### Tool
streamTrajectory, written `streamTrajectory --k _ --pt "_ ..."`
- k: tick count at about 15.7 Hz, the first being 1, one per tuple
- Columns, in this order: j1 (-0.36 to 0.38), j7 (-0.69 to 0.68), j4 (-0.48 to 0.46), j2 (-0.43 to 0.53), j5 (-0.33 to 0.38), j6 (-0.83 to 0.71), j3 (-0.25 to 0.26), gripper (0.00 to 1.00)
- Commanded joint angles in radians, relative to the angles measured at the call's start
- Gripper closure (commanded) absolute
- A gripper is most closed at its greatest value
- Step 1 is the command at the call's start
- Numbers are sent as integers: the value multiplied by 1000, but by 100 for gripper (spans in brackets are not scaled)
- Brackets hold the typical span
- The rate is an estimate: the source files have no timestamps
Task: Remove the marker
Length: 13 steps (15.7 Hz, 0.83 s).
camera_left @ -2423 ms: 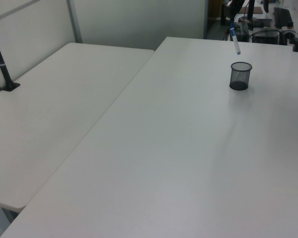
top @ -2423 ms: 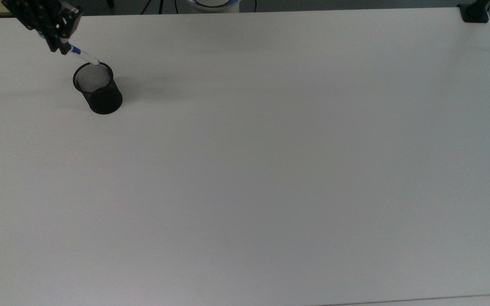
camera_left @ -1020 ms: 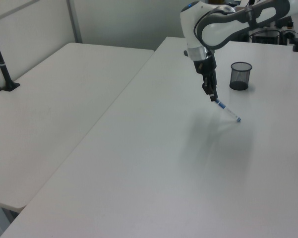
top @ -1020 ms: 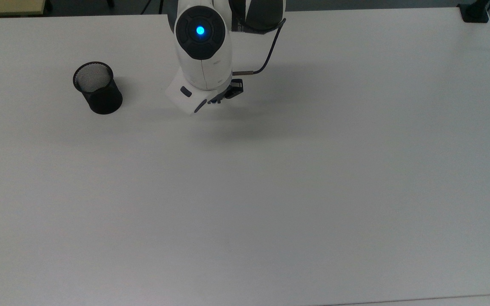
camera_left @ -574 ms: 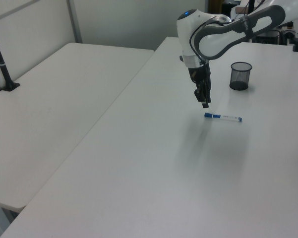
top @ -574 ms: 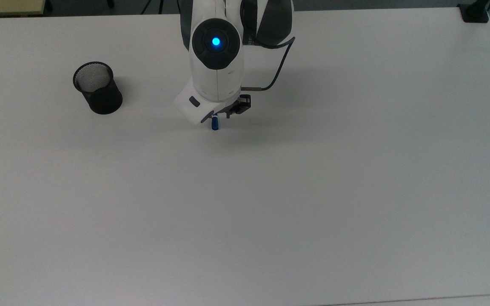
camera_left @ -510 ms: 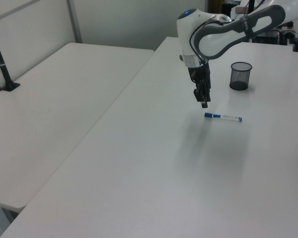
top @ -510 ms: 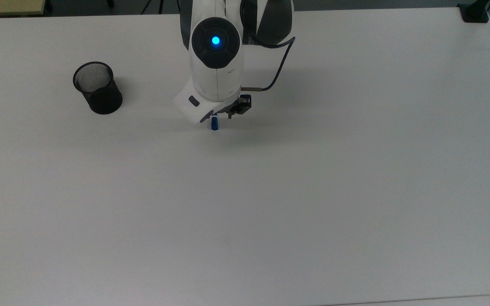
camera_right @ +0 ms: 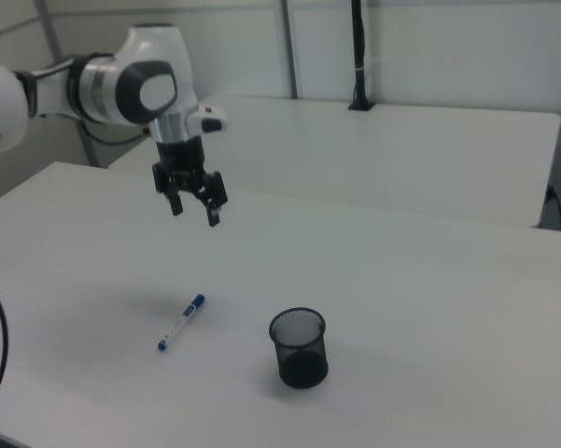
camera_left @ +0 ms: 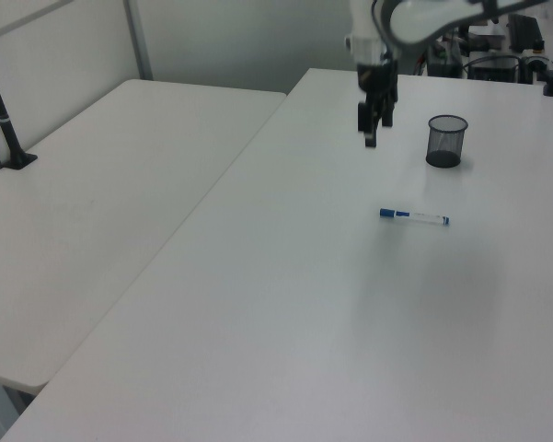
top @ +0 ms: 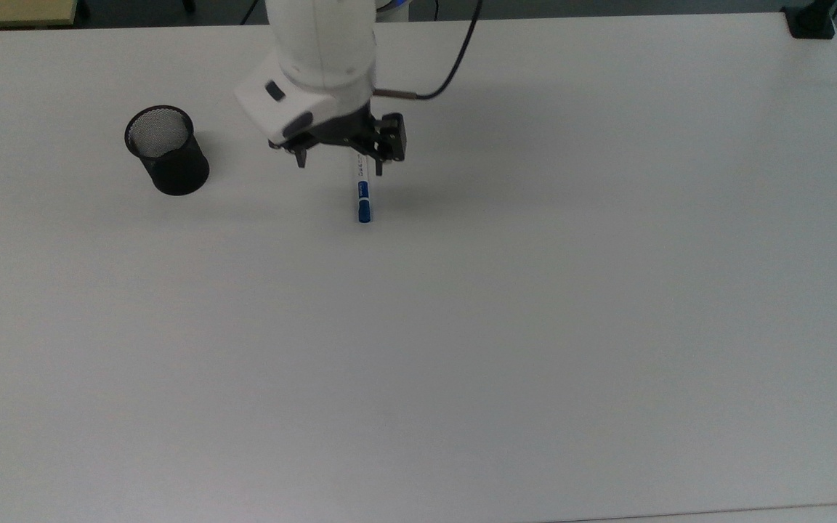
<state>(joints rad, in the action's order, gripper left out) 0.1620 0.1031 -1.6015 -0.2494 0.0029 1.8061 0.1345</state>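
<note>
Right view: the marker (camera_right: 181, 322) is seen lying flat on the white table (camera_right: 401, 308), outside the black mesh cup (camera_right: 299, 348).

The marker (top: 362, 190) is laid lengthwise in the top view, its blue cap toward the lower edge, well apart from the cup (top: 167, 151), which stands upright to the top view's left. In the left view the marker (camera_left: 414, 217) is found nearer the camera than the cup (camera_left: 446, 140). The gripper (camera_right: 194, 212) is held in the air above the table, clear of the marker, its jaws spread open with nothing between them; it is also seen raised in the left view (camera_left: 374, 131) and over the marker's white end in the top view (top: 338, 161).
</note>
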Motion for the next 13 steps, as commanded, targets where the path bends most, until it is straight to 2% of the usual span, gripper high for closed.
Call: streamTrajectory --k 1,5,13 --pt "-87 23 -40 143 -15 -89 -67 0" --pt "-146 21 -46 214 -12 -117 -102 0" --pt "-168 3 -43 234 -14 -126 -99 0"
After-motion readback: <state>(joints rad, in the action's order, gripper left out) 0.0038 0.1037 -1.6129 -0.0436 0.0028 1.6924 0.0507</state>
